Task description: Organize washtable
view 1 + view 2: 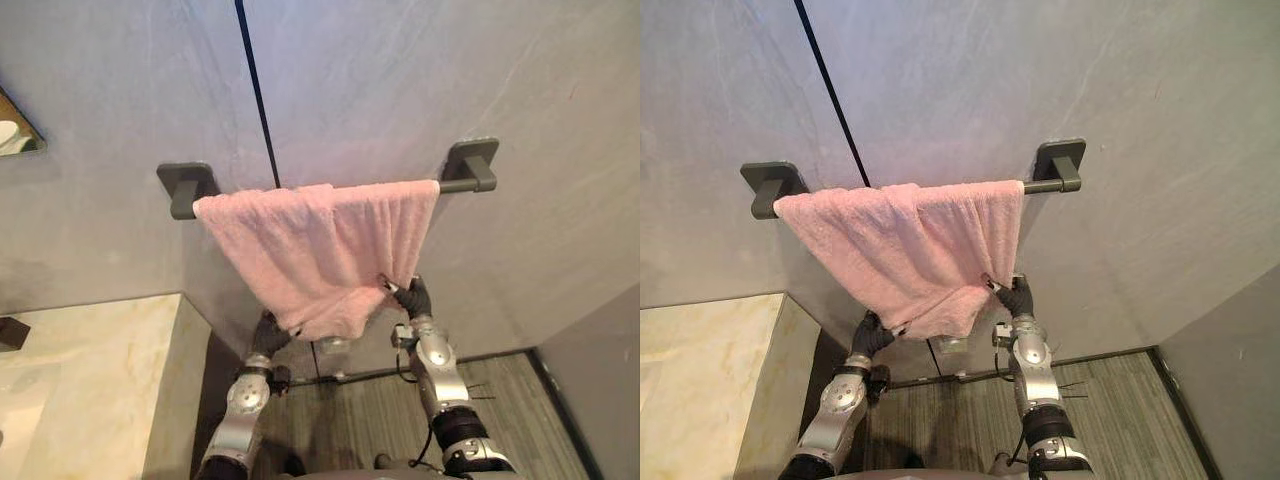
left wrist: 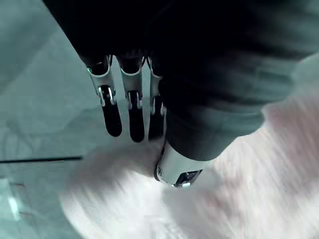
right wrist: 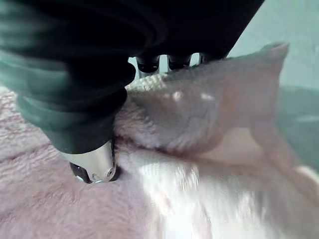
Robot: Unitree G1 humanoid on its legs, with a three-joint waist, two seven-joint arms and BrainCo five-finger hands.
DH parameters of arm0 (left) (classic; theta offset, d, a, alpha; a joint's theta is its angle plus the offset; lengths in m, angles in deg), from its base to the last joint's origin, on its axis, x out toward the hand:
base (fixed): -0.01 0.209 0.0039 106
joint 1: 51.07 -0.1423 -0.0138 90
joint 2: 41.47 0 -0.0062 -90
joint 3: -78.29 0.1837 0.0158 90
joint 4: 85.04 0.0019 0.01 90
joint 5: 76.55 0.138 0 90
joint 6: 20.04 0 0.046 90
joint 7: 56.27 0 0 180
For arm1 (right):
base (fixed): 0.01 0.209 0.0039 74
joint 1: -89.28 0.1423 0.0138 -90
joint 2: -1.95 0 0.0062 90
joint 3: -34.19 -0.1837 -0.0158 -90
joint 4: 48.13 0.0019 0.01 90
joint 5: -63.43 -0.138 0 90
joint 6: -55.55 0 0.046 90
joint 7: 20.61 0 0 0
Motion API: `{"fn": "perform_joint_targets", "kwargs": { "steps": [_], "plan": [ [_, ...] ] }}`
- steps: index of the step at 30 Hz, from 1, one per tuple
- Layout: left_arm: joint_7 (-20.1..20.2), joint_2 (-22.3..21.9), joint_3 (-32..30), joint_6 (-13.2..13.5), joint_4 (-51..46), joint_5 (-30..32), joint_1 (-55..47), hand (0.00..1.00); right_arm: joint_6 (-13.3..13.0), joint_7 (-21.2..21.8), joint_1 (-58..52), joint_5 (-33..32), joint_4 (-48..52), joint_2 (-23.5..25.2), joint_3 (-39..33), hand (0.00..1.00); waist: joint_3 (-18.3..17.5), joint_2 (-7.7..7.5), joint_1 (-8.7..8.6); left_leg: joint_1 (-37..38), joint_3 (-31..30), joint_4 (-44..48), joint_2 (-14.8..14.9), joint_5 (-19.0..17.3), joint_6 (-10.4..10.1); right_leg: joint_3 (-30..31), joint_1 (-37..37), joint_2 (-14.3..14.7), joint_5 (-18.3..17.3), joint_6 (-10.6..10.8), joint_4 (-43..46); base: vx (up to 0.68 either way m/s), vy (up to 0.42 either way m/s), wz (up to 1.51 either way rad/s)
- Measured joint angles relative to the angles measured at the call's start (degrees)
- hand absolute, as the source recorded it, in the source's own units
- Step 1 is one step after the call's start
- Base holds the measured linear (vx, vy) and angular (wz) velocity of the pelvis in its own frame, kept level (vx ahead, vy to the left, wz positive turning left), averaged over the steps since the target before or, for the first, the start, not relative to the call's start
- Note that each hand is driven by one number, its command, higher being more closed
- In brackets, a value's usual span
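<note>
Grey wall point(image 1: 400, 80) (one black seam), striped floor point(image 1: 520, 400), marble counter point(image 1: 90, 370).

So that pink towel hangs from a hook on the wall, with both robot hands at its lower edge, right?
Not a hook: the pink towel is draped over a dark grey towel bar on the wall, as the left eye view shows. The left hand and right hand are at its lower edge.

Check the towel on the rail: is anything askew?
Yes. The pink towel hangs crooked on the grey bar: it is bunched in folds, and its lower edge slants down to a sagging point rather than lying level. The right hand pinches its right edge; the left hand, fingers straight, is at the low point.
</note>
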Motion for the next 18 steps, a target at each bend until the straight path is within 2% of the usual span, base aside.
{"fn": "perform_joint_targets", "kwargs": {
  "steps": [2,4,7,9,18],
  "plan": [
    [-1.03,1.39,-1.88,-0.65,0.78,-1.04,-1.58,0.0,0.77,-1.24,-1.55,0.01,0.58,-2.08,-0.77,0.0,0.14,-0.2,0.44,-0.02,0.05,0.0,0.01,-0.09,-0.06,-0.09,0.07,-0.02,-0.05,0.02,-0.04,0.0,0.0,0.0],
    [-1.26,2.34,-2.04,-0.89,0.78,-2.03,-2.47,0.0,2.74,-1.9,-4.39,0.01,0.34,-3.54,-2.22,0.0,0.17,-0.25,1.67,-0.25,0.01,0.01,0.03,-0.11,-0.09,-0.33,0.08,-0.04,-0.06,0.01,-0.1,0.01,-0.009,0.02],
    [-1.27,2.61,-2.03,-0.91,1.3,-2.61,-3.77,0.0,5.66,-2.89,-9.05,0.06,-0.63,-3.85,-2.06,0.0,0.2,-0.19,1.6,-0.3,0.0,0.01,-0.01,-0.12,-0.09,-0.5,0.09,-0.11,-0.05,0.01,-0.22,0.0,-0.012,0.0],
    [-1.17,2.52,-1.88,-0.92,1.85,-3.52,-3.84,0.0,6.69,-2.94,-10.68,0.1,-0.8,-3.85,-1.9,0.0,0.2,-0.19,1.52,-0.28,-0.04,0.02,0.02,-0.11,-0.09,-0.64,0.07,-0.1,-0.05,0.01,-0.18,-0.01,-0.011,-0.02],
    [-1.5,2.26,-3.76,-1.2,2.01,-5.96,-5.24,0.0,6.64,-2.94,-15.19,0.14,0.62,-4.77,-0.82,0.0,0.16,-0.26,1.65,0.13,-0.14,0.02,0.24,-0.1,-0.08,-0.64,-0.15,-0.02,-0.04,0.0,0.19,-0.02,-0.008,-0.01]
  ]
}}
